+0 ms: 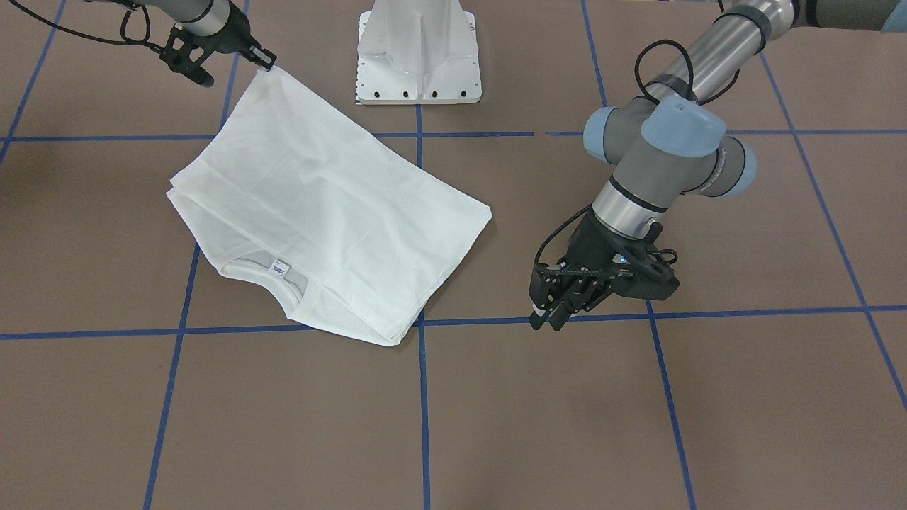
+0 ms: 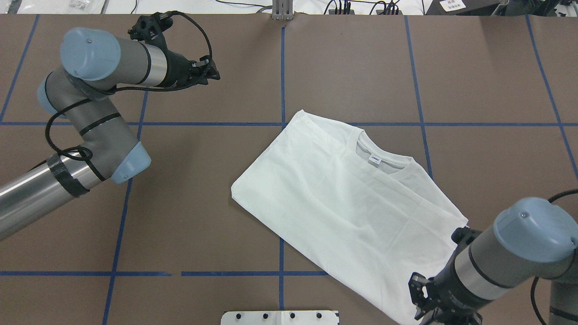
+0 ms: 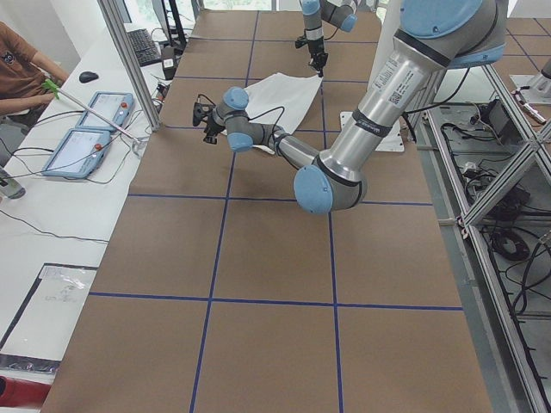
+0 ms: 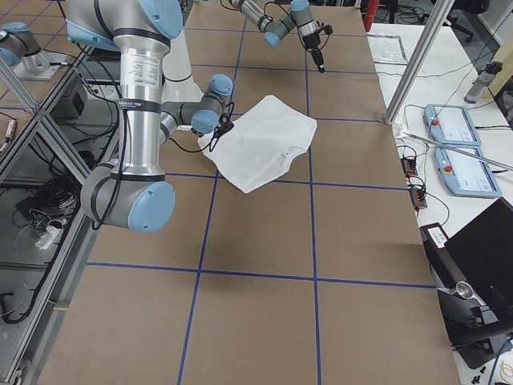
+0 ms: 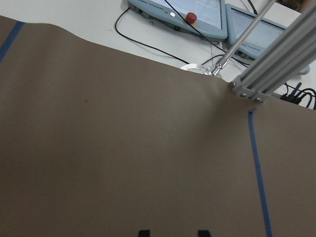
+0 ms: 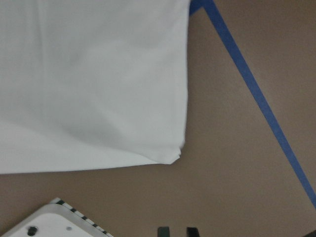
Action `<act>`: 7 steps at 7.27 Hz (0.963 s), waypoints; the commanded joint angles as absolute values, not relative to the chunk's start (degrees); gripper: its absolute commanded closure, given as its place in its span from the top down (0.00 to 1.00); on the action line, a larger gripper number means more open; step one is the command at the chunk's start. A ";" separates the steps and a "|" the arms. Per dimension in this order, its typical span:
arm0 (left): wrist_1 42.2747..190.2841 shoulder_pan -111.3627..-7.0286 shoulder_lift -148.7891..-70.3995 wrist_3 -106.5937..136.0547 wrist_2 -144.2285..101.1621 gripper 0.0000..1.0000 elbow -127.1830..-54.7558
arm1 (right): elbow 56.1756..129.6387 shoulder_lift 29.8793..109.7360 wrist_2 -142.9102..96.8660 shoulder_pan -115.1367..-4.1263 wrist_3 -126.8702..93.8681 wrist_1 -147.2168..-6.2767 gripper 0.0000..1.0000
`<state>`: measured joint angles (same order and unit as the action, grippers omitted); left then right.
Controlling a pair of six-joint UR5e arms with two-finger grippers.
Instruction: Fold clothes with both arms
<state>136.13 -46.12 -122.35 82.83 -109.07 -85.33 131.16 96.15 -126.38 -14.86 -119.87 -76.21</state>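
While it lies folded into a rough rectangle, the white long-sleeved T-shirt rests flat and askew on the brown surface, on the robot's right half and across one of the blue tape lines that mark a grid there. Its ribbed round collar, with a small blue-white label inside, faces the side away from the robot. The opposite end of the shirt points toward the white metal pedestal base.

At the corner of that end is the right pincer, black and open-framed. From the front it seems to touch the cloth. In the right wrist view, however, the corner lies flat on the surface, apart from the fingertips. Those fingertips stand close together with only a narrow slit between them, and nothing is in it.

The left pincer hangs tilted downward over bare surface, well apart from the shirt and just above a tape line. In its own wrist view the fingertips stand somewhat wider apart than the right ones, and they hold nothing.

Beyond the surface's far edge, grey control tablets with red buttons sit on a white side table. A person in a rust-coloured top is at that table.
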 commanded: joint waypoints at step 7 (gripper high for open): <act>121.49 -28.41 -114.96 106.87 -107.24 0.66 -99.93 | 117.18 82.01 -115.23 -39.88 -101.30 -75.67 1.00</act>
<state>124.21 -31.55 -114.97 105.65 -109.53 -100.29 120.85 84.24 -115.37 -35.07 -108.55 -75.85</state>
